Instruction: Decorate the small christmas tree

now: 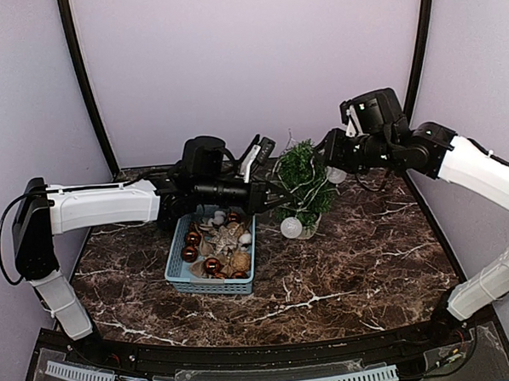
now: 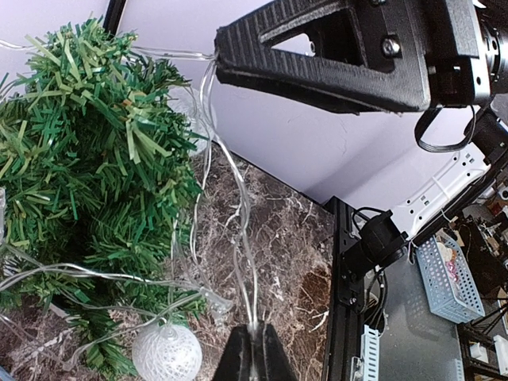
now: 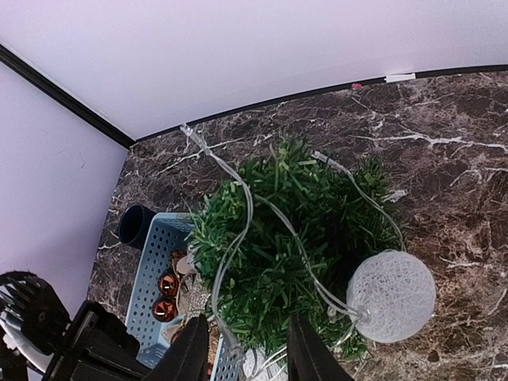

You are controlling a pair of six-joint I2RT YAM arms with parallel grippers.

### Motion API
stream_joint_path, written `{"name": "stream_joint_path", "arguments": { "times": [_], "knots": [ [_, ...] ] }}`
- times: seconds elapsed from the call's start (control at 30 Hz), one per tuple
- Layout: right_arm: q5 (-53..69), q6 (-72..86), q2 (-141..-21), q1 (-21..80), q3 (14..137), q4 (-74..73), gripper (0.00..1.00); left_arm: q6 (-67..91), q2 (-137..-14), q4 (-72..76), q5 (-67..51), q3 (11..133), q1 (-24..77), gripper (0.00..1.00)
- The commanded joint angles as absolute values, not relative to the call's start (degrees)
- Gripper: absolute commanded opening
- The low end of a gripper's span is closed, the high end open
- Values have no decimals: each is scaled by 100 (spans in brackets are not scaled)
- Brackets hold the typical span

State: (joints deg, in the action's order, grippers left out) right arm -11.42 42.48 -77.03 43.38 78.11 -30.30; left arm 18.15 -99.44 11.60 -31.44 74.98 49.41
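Underneath everything, a dark marble table (image 1: 369,261). Reaching in from either side, a left arm (image 1: 101,203) and a right arm (image 1: 475,166), white-sleeved with black wrists. Left of centre, a blue basket (image 1: 210,287), lengthwise toward the back wall. Just right of the basket's far end, upright on the table, the small christmas tree (image 1: 301,175), bushy and dark green. At the tree's left flank, above the far end of the basket, the left gripper (image 2: 235,190), nearly closed. High at the tree's right, the right gripper (image 3: 246,321), fingers parted. Against the lower branches, a white woven ball (image 3: 391,295). Close by the right gripper, a second white ball (image 1: 336,175). Inside the basket, red baubles (image 1: 211,265) among pale trinkets. Thinnest of all, clear wire (image 2: 238,214), looped over the branches, strung from the right gripper down to the left one's fingertips, with more strands trailing into the gap of the right gripper, contact with either finger impossible to tell.
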Motion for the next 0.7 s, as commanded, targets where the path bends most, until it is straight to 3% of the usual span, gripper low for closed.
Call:
{"name": "stream_joint_path", "arguments": {
  "times": [0.0, 0.1, 0.43, 0.6, 0.67],
  "knots": [
    [-1090, 4223, -7664, 4163, 7763, -2605, 35, 1741, -9666, 1026, -3114, 7526, 4975, 0],
    [-890, 4223, -7692, 4061, 7713, -2437, 31, 1732, -9668, 1005, -3094, 7528, 4978, 0],
    [-489, 4157, -7687, 3888, 7625, -2223, 0, 1755, -9656, 913, -2823, 7547, 4978, 0],
    [-397, 4153, -7566, 3783, 7541, -2174, 0, 1725, -9655, 866, -2652, 7611, 4980, 0],
    [-293, 4130, -7522, 3771, 7489, -2150, 8, 1727, -9673, 843, -2651, 7638, 4980, 0]
  ]
}}
